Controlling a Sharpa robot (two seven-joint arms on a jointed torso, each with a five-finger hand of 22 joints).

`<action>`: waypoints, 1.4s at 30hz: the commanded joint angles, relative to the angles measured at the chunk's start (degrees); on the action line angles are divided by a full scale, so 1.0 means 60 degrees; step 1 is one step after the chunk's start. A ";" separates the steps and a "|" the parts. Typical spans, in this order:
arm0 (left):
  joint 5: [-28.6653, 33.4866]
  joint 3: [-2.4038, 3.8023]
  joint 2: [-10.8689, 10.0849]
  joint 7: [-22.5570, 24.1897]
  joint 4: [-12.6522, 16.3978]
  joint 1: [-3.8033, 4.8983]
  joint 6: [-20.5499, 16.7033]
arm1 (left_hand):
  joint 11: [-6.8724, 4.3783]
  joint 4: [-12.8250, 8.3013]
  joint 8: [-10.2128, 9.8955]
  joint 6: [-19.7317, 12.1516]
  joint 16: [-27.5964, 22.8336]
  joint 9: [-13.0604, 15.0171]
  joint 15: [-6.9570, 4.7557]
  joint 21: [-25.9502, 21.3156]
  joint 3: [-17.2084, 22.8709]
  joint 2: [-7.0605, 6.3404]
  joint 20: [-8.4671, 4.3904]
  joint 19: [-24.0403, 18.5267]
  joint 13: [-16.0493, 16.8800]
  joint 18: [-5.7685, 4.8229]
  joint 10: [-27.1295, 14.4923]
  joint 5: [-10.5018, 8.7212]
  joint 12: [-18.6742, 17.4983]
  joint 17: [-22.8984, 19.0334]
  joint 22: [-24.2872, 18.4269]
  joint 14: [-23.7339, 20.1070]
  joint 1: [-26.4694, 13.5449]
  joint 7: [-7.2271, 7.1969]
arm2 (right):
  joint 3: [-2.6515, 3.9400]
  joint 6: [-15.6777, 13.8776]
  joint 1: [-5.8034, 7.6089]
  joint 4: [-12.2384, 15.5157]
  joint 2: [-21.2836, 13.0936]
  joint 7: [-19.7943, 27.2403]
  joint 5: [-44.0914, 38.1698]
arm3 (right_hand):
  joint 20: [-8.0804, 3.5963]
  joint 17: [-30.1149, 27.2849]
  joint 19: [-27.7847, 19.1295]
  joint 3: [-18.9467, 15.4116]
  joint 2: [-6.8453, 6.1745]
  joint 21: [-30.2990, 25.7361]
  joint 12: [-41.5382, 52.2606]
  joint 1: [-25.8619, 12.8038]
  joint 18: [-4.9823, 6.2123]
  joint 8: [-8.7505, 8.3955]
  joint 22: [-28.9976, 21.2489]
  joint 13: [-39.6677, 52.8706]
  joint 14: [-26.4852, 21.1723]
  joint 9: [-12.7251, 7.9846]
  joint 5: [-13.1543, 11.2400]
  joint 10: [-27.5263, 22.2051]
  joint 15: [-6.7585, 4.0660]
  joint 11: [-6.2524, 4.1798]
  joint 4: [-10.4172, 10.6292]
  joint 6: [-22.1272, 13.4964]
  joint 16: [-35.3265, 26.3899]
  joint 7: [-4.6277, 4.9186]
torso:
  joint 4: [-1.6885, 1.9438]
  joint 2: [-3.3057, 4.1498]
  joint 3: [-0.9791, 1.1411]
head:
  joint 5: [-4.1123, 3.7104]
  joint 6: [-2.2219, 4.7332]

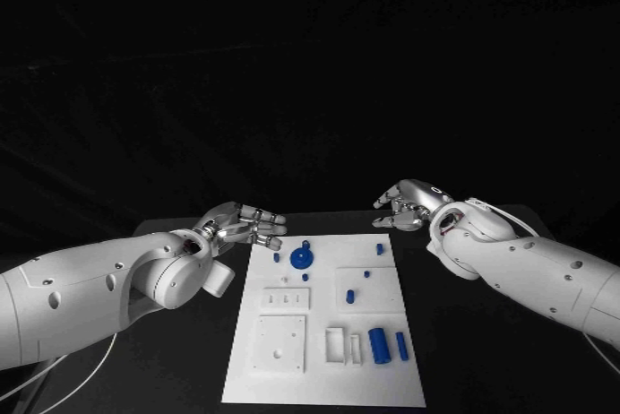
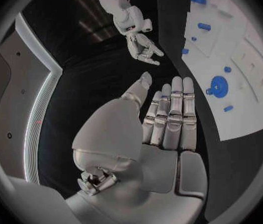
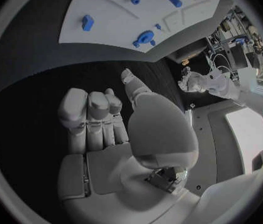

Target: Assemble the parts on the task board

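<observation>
The white task board (image 1: 295,383) lies in the middle of the black table. On it, near the far end, is a round blue part (image 1: 303,255), with small blue parts (image 1: 380,248) around it and a blue cylinder (image 1: 380,343) nearer me. My left hand (image 1: 245,224) hovers off the board's far left corner with fingers stretched out and apart, holding nothing (image 2: 168,117). Off the far right corner, my right hand (image 1: 407,203) hangs over the black table, fingers loosely bent and apart, with nothing in it (image 3: 100,119). The round blue part (image 2: 219,86) lies just beyond the left fingertips.
White blocks and recessed plates (image 1: 280,342) take up the board's near half. Black table (image 1: 181,369) runs along both long sides of the board. Each wrist view shows the other hand across the board's far end: the right hand (image 2: 142,47) and the left hand (image 3: 193,79).
</observation>
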 commanded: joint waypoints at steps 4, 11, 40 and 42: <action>-0.0045 0.0003 -0.0033 0.0318 -0.0030 -0.0074 0.0107 | -0.0016 -0.0023 0.0046 0.0103 0.0005 0.0010 -0.0061 -0.0009 0.0076 0.0002 -0.0051 -0.0010 0.0009 -0.0067 0.0095 -0.0009 0.0029 0.0015 -0.0015 0.0000 -0.0038 -0.0019 | 0.0020 0.0626 -0.0171 -0.0618 -0.0219 0.1731 0.1339 | -0.0019 0.0025 0.0025 -0.0335 0.0073 0.0004 -0.0063 0.0189 -0.0059 -0.0046 0.1232 -0.0019 -0.0040 0.0000 0.0267 -0.0080 -0.0008 -0.0047 -0.0138 -0.0023 -0.0054 -0.0044 | -0.0175 -0.0128 0.0209 | -0.0010 -0.0078; -0.0046 0.0002 -0.0021 0.0350 -0.0067 -0.0120 0.0166 | 0.0011 -0.0061 0.0043 0.0035 -0.0003 0.0007 -0.0051 -0.0027 0.0103 -0.0035 -0.0057 0.0000 0.0009 -0.0079 0.0014 -0.0015 0.0024 0.0007 -0.0029 -0.0011 -0.0050 -0.0005 | 0.0024 0.0764 -0.0369 -0.1383 -0.0143 0.2072 0.1512 | -0.0027 0.0013 0.0004 -0.0754 0.0113 0.0010 -0.0121 0.0315 -0.0070 -0.0035 0.1233 -0.0054 -0.0064 0.0004 0.0144 -0.0118 -0.0024 -0.0075 -0.0070 -0.0292 -0.0097 -0.0054 | -0.0193 -0.0139 0.0312 | -0.0074 -0.0121; -0.0044 0.0002 0.0091 0.0381 -0.0193 -0.0199 0.0339 | 0.0051 -0.0083 0.0039 -0.0061 -0.0004 0.0003 -0.0033 -0.0073 0.0091 -0.0043 -0.0035 0.0010 0.0009 -0.0064 -0.0118 -0.0005 0.0025 -0.0006 -0.0063 -0.0040 -0.0050 0.0011 | -0.0001 0.1035 -0.0818 -0.3349 0.1162 0.2149 0.1186 | -0.0159 0.0022 -0.0036 -0.0923 0.0226 -0.0065 -0.0266 0.0386 -0.0139 -0.0063 0.1214 -0.0081 -0.0099 -0.0021 0.0676 -0.0187 -0.0156 -0.0283 -0.0511 -0.1175 -0.0175 -0.0176 | -0.0071 -0.0137 0.0448 | -0.0229 -0.0274; -0.0044 0.0002 0.0088 0.0381 -0.0188 -0.0199 0.0346 | 0.0051 -0.0083 0.0039 -0.0061 -0.0004 0.0003 -0.0033 -0.0073 0.0091 -0.0043 -0.0035 0.0010 0.0009 -0.0064 -0.0118 -0.0005 0.0025 -0.0006 -0.0063 -0.0040 -0.0050 0.0011 | -0.0002 0.1021 -0.0824 -0.3402 0.1193 0.2132 0.1173 | -0.0159 0.0022 -0.0036 -0.0923 0.0226 -0.0065 -0.0266 0.0386 -0.0139 -0.0063 0.1214 -0.0081 -0.0099 -0.0021 0.0676 -0.0187 -0.0156 -0.0283 -0.0511 -0.1175 -0.0175 -0.0176 | -0.0064 -0.0127 0.0437 | -0.0250 -0.0274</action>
